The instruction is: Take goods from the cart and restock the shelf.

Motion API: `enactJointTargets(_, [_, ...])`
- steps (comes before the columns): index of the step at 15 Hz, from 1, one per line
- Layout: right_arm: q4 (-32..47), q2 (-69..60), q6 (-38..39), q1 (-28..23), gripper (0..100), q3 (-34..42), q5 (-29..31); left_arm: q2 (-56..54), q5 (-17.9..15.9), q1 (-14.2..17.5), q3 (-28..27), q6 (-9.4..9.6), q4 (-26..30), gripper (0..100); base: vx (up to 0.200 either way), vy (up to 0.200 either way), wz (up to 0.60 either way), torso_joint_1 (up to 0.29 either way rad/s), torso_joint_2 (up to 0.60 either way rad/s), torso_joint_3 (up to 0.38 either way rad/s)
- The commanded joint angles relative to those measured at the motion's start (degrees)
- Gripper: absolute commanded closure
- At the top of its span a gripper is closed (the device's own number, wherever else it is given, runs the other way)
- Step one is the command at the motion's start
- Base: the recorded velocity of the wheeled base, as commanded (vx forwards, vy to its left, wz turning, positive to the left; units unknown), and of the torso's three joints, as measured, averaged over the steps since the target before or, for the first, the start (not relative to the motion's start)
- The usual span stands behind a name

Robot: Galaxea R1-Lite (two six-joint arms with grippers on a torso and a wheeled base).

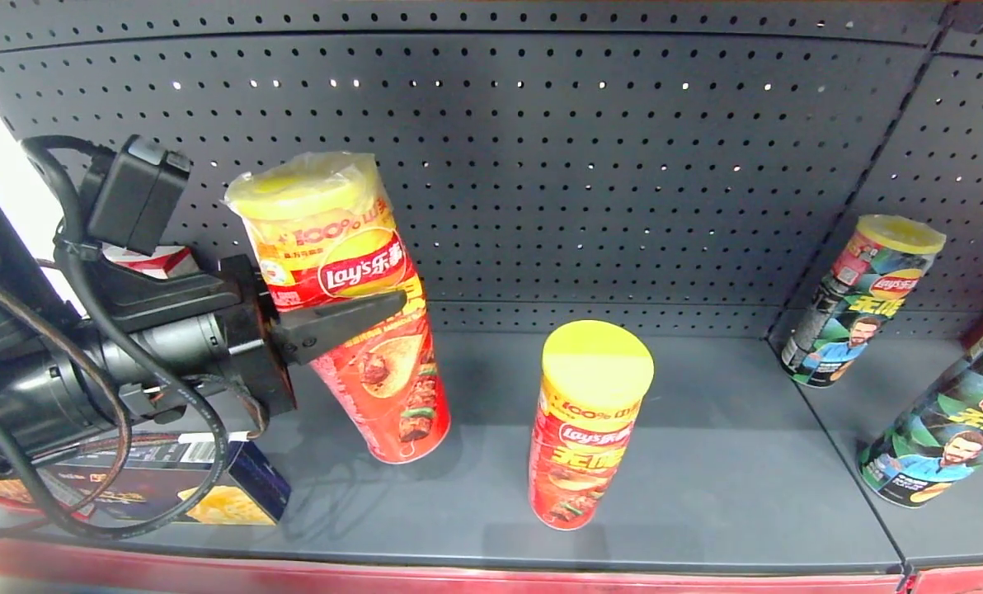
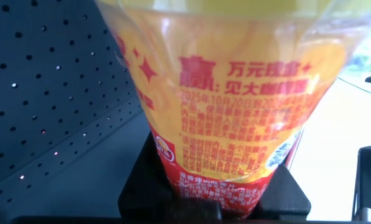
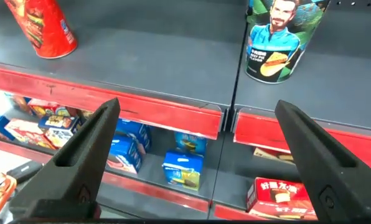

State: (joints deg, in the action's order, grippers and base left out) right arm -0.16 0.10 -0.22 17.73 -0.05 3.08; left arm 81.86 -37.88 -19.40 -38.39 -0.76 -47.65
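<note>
Restocking under way: the left gripper (image 1: pixel 351 301), jaws clamped on a tilted red chip can (image 1: pixel 392 388), holds it low over the shelf (image 1: pixel 706 462), left of an upright red can (image 1: pixel 588 429) already in place. The right gripper (image 3: pixel 198 109) has its jaws wide apart and empty. Setting down and release apparently remain.
</note>
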Motion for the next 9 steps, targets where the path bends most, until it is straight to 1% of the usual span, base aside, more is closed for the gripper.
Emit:
enactJointTargets(1, [0.0, -0.1, 0.0, 0.0, 0, 0.0, 0.0, 0.0, -0.2, -0.6, -0.6, 0.05, 0.3, 100, 0.000, 0.000, 0.00, 0.000, 0.00, 0.000])
enactJointTargets(2, [0.0, -0.1, 0.0, 0.0, 0, 0.0, 0.0, 0.0, -0.3, -1.4, -0.6, 0.05, 0.8, 100, 0.000, 0.000, 0.00, 0.000, 0.00, 0.000])
enactJointTargets(4, [0.0, -0.1, 0.0, 0.0, 0, 0.0, 0.0, 0.5, -0.4, -1.0, -0.7, 0.40, 0.9, 100, 0.000, 0.000, 0.00, 0.000, 0.00, 0.000])
enactJointTargets(6, [-0.1, -0.1, 0.0, 0.0, 0, 0.0, 0.0, 1.5, -0.4, -1.3, -2.0, 0.58, 0.9, 100, 0.000, 0.000, 0.00, 0.000, 0.00, 0.000])
enactJointTargets(7, [0.0, -0.1, 0.0, 0.0, 0, 0.0, 0.0, 2.7, -0.4, -1.8, -3.5, 1.55, 0.9, 100, 0.000, 0.000, 0.00, 0.000, 0.00, 0.000])
enactJointTargets(9, [0.0, -0.1, 0.0, 0.0, 0, 0.0, 0.0, 3.8, -0.5, -2.1, -5.5, 4.62, 1.0, 100, 0.000, 0.000, 0.00, 0.000, 0.00, 0.000])
